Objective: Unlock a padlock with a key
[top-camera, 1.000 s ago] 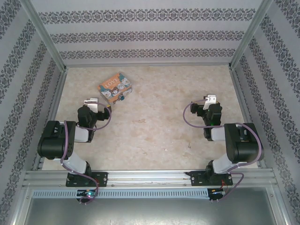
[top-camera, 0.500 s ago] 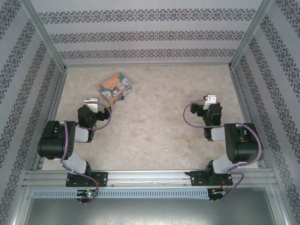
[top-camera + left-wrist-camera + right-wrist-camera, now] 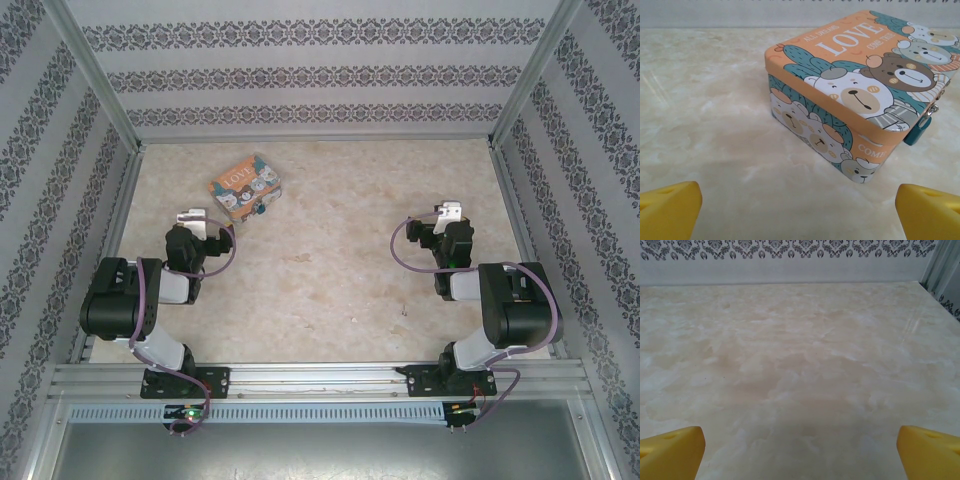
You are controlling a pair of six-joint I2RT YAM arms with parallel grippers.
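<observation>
A tiny teal padlock (image 3: 917, 131) with a silver shackle hangs on the clasp of the colourful "LOVE" box (image 3: 860, 85), at the box's right side. In the top view the box (image 3: 245, 186) sits at the back left of the table, with the padlock (image 3: 261, 209) on its near right edge. My left gripper (image 3: 799, 215) is open just in front of the box, its yellow fingers (image 3: 667, 210) wide apart with nothing between them. It stands near-left of the box in the top view (image 3: 197, 220). My right gripper (image 3: 800, 455) is open over bare table on the right (image 3: 447, 213).
The marble-patterned table (image 3: 340, 250) is enclosed by patterned walls with metal frame posts on the left, right and back. A wide stretch of tabletop lies between the two arms. A small dark speck (image 3: 404, 313) lies near the right arm's base.
My left gripper has shifted slightly to the left, a little away from the box. The right arm, box and padlock have not moved.
</observation>
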